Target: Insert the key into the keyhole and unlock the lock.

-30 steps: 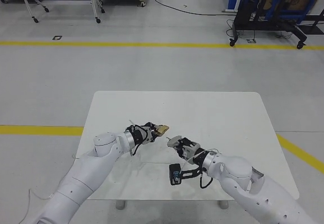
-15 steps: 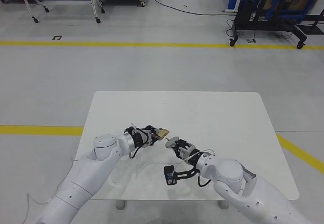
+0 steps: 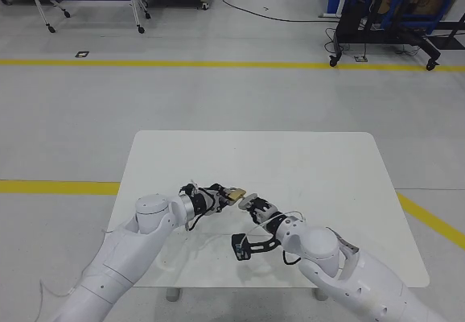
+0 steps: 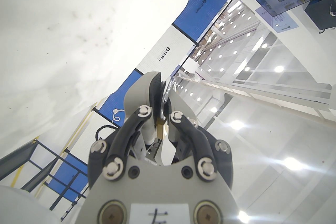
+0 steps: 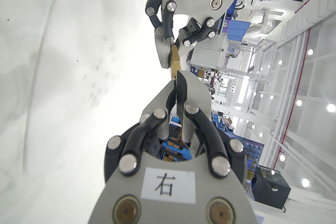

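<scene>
Both hands had closed in at frame ctr: left hand (image 4: 164,93) clamped small brass padlock (image 5: 175,62), right hand (image 5: 177,86) pinched shut, touching it; key barely visible, insertion unconfirmed, turn prob. remained.

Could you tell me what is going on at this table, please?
The two grippers sit nose to nose above the white table. The left gripper holds a brass lock, jaws shut on it. The right gripper also has its jaws shut, with their tips right at the lock's end, as if presenting the key to the keyhole. I can just make out the key's thin edge, but not whether it is in yet.
</scene>
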Controlling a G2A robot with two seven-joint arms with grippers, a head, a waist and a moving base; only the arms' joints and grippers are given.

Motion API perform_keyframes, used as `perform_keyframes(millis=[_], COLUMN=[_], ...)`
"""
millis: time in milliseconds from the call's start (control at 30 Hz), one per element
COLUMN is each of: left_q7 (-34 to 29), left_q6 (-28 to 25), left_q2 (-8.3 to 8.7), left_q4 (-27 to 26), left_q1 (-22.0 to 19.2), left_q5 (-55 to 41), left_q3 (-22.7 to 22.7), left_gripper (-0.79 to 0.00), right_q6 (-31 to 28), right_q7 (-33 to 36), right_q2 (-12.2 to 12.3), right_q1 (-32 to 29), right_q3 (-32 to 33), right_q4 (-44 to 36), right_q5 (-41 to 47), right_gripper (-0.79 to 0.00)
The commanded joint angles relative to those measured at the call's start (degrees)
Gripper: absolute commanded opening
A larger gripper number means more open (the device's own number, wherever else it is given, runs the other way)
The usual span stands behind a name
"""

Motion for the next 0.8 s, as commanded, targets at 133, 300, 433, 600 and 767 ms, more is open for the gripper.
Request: perform_keyframes(millis=[133,300,433,600,767], left_q7=[-0.5,-1.2,-0.5,-1.5,-2.7], left_q6=[-0.1,-0.2,0.2,0.3,0.1], left_q2=[-0.03,0.03,0.18,0.29,0.17], left_q4=[-0.6,-1.3,-2.2,-2.9,-2.7], left_q1=[0.3,0.7,1.0,1.6,1.9], left_q5=[1.0,2.6,5.5,6.6,5.1], left_q3=[-0.5,-0.7,-0.5,-0.8,-1.6], left_gripper=[-0.785,-0.785,-0.785,-0.785,-0.785], right_q6=[-0.9,-1.6,-3.4,-3.6,-2.2], right_q7=[-1.3,-1.4,-0.7,-0.7,-1.4], right_q2=[-0.5,-0.8,-1.1,-1.5,-1.6], right_q1=[0.4,0.4,0.6,0.5,-0.5], right_q3=[-0.4,-0.3,-0.9,-0.6,0.9], right_q4=[0.3,0.3,0.1,0.0,-0.2], right_q5=[-0.9,-1.7,-3.3,-3.2,-1.7], right_gripper=[-0.785,-0.785,-0.785,-0.785,0.0])
